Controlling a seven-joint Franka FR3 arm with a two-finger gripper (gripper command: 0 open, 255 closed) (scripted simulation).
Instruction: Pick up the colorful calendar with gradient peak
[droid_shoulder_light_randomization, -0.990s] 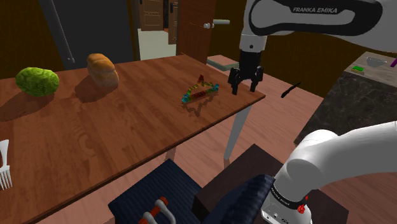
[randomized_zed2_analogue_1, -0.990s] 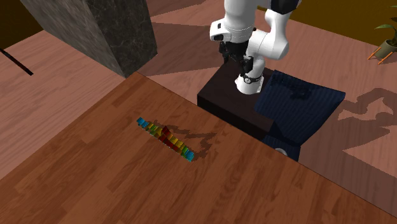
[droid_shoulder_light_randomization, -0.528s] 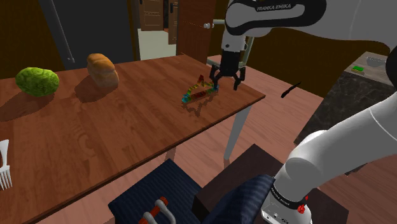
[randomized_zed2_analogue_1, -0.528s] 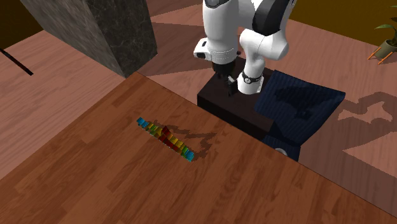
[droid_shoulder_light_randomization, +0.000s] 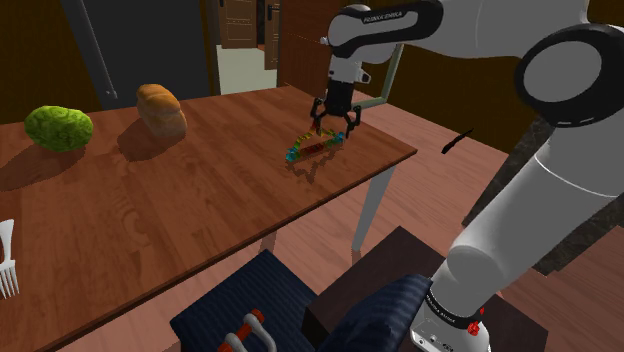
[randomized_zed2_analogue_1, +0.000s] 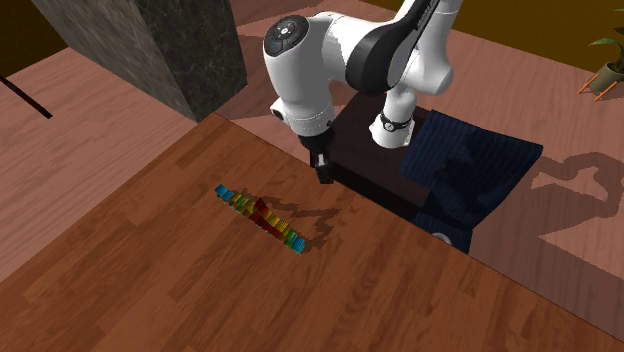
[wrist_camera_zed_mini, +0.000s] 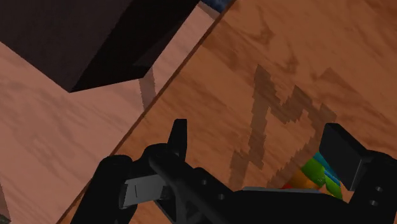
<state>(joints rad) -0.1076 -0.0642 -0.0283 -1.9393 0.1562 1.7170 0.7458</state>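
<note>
Wooden table (droid_shoulder_light_randomization: 150, 220): we find the rainbow calendar (droid_shoulder_light_randomization: 312, 144) standing near the corner on the arm's side, the gripper (droid_shoulder_light_randomization: 337, 123) just above it with jaws spread, and we judge an off-centre descent could topple it.

We log the gripper (droid_shoulder_light_randomization: 337, 124) as moved left in the shoulder view: a second ago it hung off the table's (droid_shoulder_light_randomization: 150, 220) right corner, now it hangs just over the right end of the colourful calendar (droid_shoulder_light_randomization: 313, 142). In the second exterior view the arm has swung out from above the stand (randomized_zed2_analogue_1: 375, 185) and leans over the table edge nearest it, its white elbow now large at the shoulder view's right.
</note>
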